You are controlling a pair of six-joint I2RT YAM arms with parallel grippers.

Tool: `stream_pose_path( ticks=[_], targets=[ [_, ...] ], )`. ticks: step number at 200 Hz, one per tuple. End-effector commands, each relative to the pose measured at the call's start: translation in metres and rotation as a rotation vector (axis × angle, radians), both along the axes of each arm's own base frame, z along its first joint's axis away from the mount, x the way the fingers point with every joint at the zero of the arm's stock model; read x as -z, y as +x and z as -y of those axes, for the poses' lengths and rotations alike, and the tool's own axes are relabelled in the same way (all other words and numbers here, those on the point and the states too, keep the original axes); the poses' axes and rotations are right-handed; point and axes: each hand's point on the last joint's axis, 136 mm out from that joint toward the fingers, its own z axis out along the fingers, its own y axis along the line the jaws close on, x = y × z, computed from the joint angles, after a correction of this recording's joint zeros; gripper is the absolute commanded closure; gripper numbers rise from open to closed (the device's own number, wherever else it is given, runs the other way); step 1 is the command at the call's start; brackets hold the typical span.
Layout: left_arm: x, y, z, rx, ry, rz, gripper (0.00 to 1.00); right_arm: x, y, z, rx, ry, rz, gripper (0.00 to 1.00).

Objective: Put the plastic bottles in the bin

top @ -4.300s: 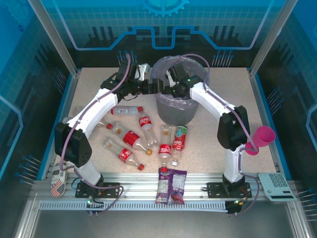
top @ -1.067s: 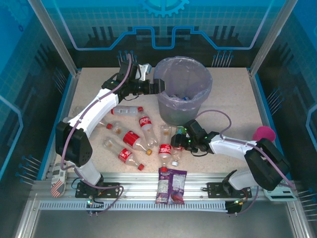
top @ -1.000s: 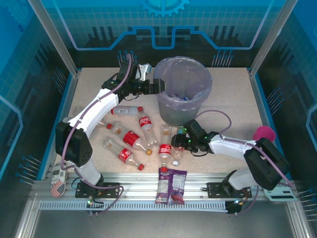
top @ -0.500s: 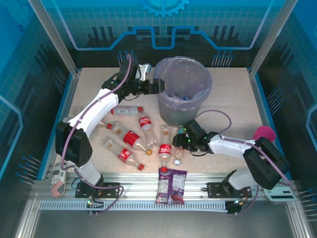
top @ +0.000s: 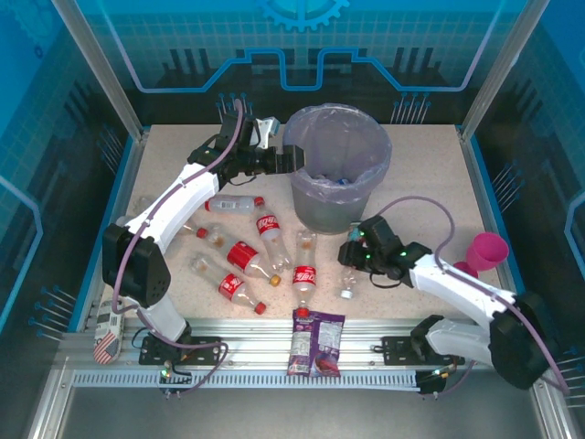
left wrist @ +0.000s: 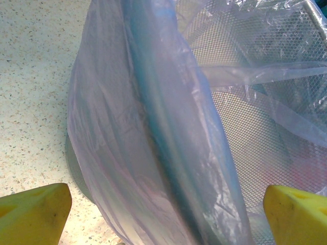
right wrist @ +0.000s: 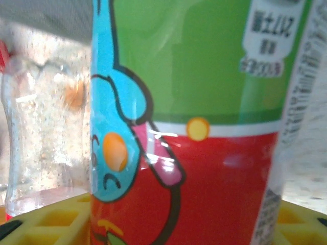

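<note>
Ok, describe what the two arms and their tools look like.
Both the left arm and right arm have white shells, black joints and a purplish cable looping alongside, on black bases bolted to a slotted aluminium rail. The left tool and right tool are black, with yellow pads; the right's show a grid pattern.

So the speckled beige surface (top: 430, 174) is carrying a fair bit right now. The bin (top: 315, 206) is standing near the middle of the far edge. A bunch of plastic bottles (top: 245, 258) are lying on their sides, scattered from the centre toward the left edge. Most are red-labelled, a couple are clear. A purple snack packet (top: 313, 343) is lying at the near edge, and a pink cup (top: 486, 250) is sitting by the right edge.
</note>
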Motion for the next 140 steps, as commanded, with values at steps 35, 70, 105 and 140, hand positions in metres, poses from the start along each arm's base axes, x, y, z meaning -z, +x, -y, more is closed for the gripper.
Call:
stream_pose_path(
  ticks=[35, 70, 105, 140],
  targets=[
    [0.028, -0.004, -0.002, 0.011, 0.079, -0.051, 0.03, -0.068, 0.004, 0.099, 0.146, -0.206, 0.127, 0.46],
    [0.029, -0.004, -0.002, 0.011, 0.078, -0.054, 0.03, -0.143, 0.032, 0.134, 0.213, -0.244, 0.306, 0.47],
    [0.03, -0.003, -0.002, 0.01, 0.08, -0.053, 0.03, -0.229, 0.068, 0.133, 0.192, -0.246, 0.504, 0.47],
    [0.032, -0.002, -0.002, 0.009, 0.077, -0.061, 0.03, -0.311, 0.097, 0.116, 0.143, -0.186, 0.696, 0.47]
  ],
)
